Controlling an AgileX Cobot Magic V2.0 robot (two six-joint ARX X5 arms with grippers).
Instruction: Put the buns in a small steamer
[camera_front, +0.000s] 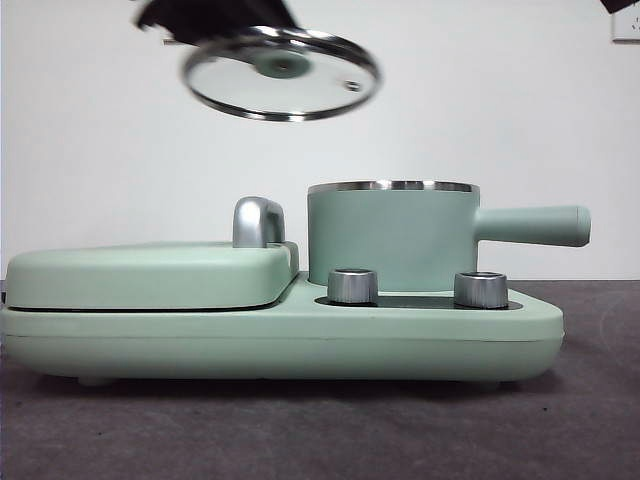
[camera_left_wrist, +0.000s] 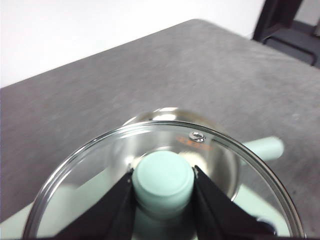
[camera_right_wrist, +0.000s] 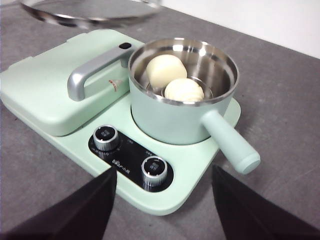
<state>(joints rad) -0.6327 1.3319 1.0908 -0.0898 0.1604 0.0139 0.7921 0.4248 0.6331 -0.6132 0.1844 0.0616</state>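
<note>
The left gripper (camera_left_wrist: 162, 187) sits closest to its own wrist camera, its two black jaws clamped on the mint-green knob (camera_left_wrist: 163, 179) of the glass lid (camera_front: 281, 73). In the front view the lid hangs tilted, high above the closed griddle (camera_front: 150, 275), apart from everything below.

The small steamer (camera_front: 392, 235) stands uncovered on the right half of the mint-green cooker base (camera_front: 280, 335), behind two steel dials (camera_front: 352, 285), its straight handle (camera_front: 532, 225) pointing away from the griddle. Both buns lie inside it, touching or nearly so: the smooth cream block (camera_right_wrist: 165, 70) and the ribbed dome (camera_right_wrist: 184, 90).

The right gripper (camera_right_wrist: 162, 200) hovers well back from the cooker with its jaws spread wide and nothing between them.

The table (camera_front: 300, 430) is a dark grey, felt-like surface. Behind it rises a plain white wall (camera_front: 100, 150), with part of a white wall plate (camera_front: 626, 25) at the upper corner, and a black frame (camera_left_wrist: 287, 25) stands past the table's far edge in the left wrist view.
</note>
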